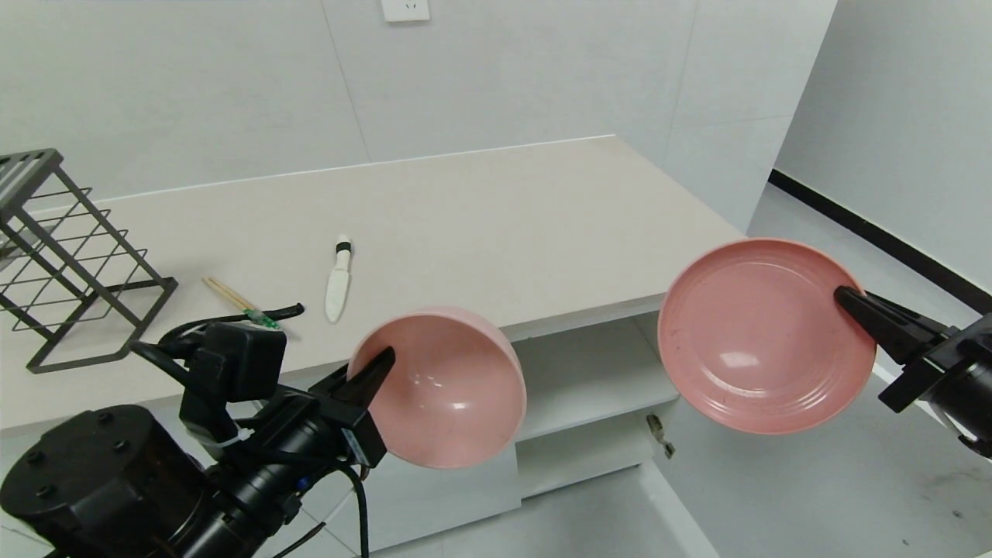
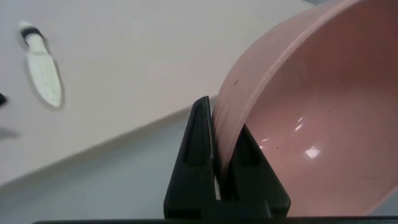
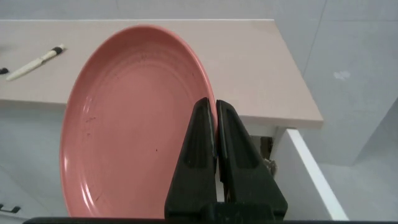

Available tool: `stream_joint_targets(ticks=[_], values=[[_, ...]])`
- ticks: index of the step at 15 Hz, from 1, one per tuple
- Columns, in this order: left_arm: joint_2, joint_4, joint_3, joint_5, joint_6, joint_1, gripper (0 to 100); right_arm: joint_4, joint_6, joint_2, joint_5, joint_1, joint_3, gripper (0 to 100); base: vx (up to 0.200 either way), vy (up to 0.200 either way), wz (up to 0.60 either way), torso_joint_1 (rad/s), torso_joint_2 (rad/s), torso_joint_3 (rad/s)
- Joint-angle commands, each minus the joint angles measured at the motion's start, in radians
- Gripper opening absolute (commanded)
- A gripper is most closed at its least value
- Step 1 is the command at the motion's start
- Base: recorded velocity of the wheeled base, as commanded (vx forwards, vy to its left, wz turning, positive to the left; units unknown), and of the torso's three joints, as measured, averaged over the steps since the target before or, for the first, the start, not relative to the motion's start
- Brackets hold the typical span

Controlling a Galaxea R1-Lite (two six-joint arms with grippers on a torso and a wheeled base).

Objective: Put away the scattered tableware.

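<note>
Grips a pink bowl (image 1: 457,395) by its rim in the left hand (image 1: 384,360), fingers (image 2: 199,162) pinched narrow on the wall, one inside and one outside. Holds the bowl tipped on edge in the air, hollow turned toward the head camera, just off the front edge of the worktop (image 1: 480,225). Grips a pink plate (image 1: 756,333) by its rim in the right hand (image 1: 841,294), fingers shut tight on it, plate standing nearly upright with its face toward the head camera, out past the worktop's end and above the floor. Holds the two hands well apart, bowl and plate not touching. Has, beyond the left hand on the worktop, a white knife (image 1: 339,279) with a dark band near one end, and near it, on the side away from the right hand, a pair of chopsticks (image 1: 229,294) with green ends. Has a black wire rack (image 1: 70,256) on the worktop past the chopsticks, farther still from the right hand. Has an open shelf (image 1: 589,380) under the worktop, between the two hands.
</note>
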Motion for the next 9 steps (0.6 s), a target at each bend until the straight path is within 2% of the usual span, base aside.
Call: stream_joint_targets(ticks=[1,8,9], values=[[-0.001,-0.001,0.009,0.0,0.0,-0.026,0,-0.001,0.0,0.002,0.001,0.0,0.0,0,0.0,0.0,0.0,-0.271,0.52,0.246],[0.009,-0.001,0.013,0.0,0.0,-0.068,0,-0.001,0.0,0.007,0.001,0.0,0.004,0,0.0,0.0,0.0,-0.257,0.49,0.238],[0.013,-0.001,0.013,0.0,0.0,-0.089,0,-0.001,0.0,0.008,0.001,0.0,0.006,0,0.0,0.0,0.0,-0.251,0.47,0.222]])
